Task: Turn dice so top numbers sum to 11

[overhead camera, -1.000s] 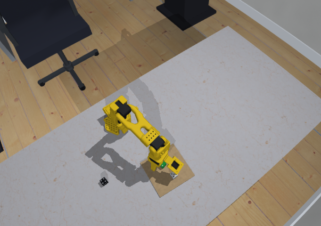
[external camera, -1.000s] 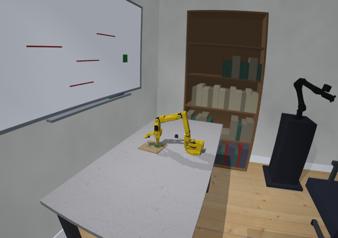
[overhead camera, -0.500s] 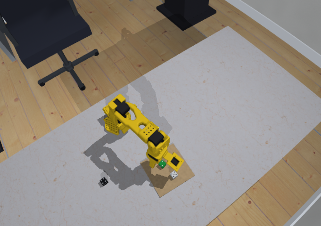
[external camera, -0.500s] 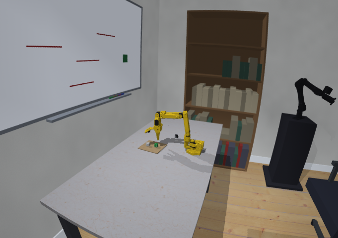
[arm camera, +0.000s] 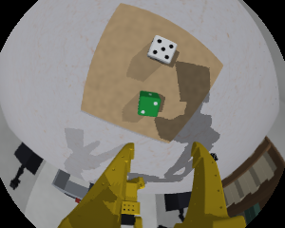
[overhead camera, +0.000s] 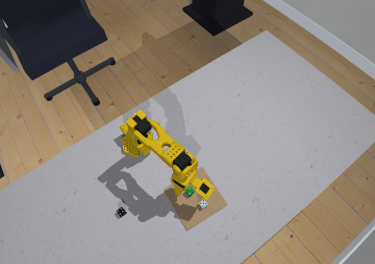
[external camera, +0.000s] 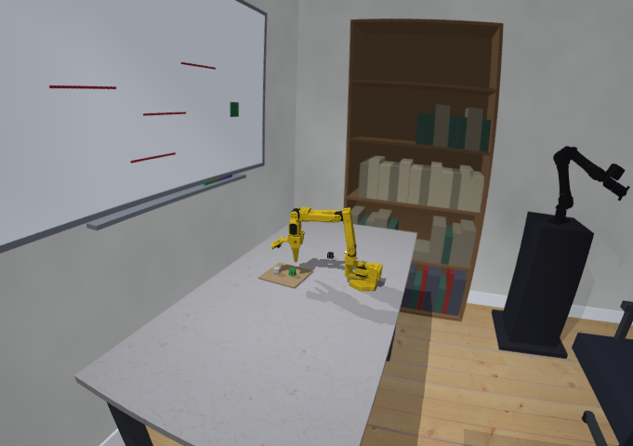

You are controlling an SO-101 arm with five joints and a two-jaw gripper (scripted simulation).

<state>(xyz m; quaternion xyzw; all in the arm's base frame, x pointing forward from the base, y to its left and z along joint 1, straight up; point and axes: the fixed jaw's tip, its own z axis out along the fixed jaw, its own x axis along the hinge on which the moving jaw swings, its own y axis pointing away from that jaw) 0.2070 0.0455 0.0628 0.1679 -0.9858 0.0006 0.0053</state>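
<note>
Two dice on mat, black die off it; gripper parted and empty

Top view: Small yellow jointed arm [overhead camera: 157, 143] [external camera: 349, 233] reaches over a square tan mat [overhead camera: 216, 202] [external camera: 295, 282] [arm camera: 102, 85] lying on the pale, speckled tabletop [overhead camera: 272, 109] [external camera: 254, 336] [arm camera: 43, 71]. Green die with white pips [overhead camera: 189, 191] [external camera: 292, 271] [arm camera: 149, 104] and white die with black pips [overhead camera: 202, 204] [external camera: 277, 269] [arm camera: 162, 49] both on the mat, apart. Black die with white pips [overhead camera: 121, 212] [external camera: 330, 255] [arm camera: 214, 156] on the bare tabletop, well apart from the mat.

Exterior view: Yellow gripper [overhead camera: 177, 193] [external camera: 296, 259] [arm camera: 163, 144] points down, its tips above the level of the dice and touching none. Mat appears flat.

Wrist view: Gripper fingers stand apart, nothing between them. White die reads five on top. Green die: two pips on the face towards the camera, one on an adjoining face. Both sit wholly inside the mat's edges. Black die small and partly hidden near one finger; its pips cannot be counted here.
</note>
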